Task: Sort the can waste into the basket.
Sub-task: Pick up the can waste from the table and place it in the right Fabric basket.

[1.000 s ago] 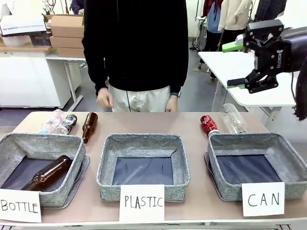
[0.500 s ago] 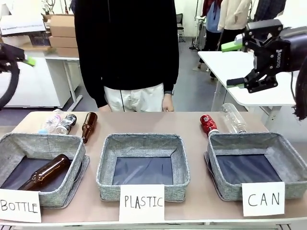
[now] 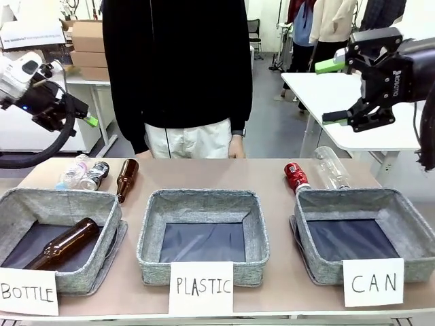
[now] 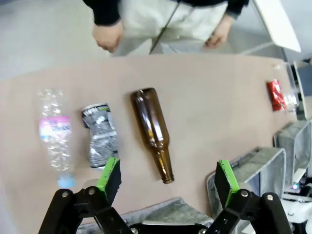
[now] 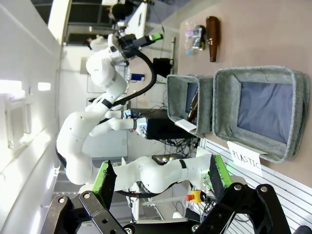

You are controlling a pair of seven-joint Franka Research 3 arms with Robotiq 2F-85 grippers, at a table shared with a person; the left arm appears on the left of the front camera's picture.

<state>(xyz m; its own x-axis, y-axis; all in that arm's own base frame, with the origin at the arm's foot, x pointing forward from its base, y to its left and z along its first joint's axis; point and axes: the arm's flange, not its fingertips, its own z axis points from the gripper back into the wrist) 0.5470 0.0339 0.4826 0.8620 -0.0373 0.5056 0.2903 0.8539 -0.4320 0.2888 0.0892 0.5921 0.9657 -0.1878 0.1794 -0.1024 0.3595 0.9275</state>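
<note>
black can (image 4: 101,135) lies, seemingly crushed, below the spread, empty left end effector (image 4: 168,173).

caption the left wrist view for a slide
Open left gripper above black can, brown glass bottle and clear plastic bottle

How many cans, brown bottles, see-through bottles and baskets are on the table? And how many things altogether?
Cans: 2 (red can, black can)
Brown glass bottles: 2 (loose bottle, binned bottle)
Clear plastic bottles: 2 (left bottle, right bottle)
Baskets: 3 (BOTTLE basket, PLASTIC basket, CAN basket)
Total: 9
</note>
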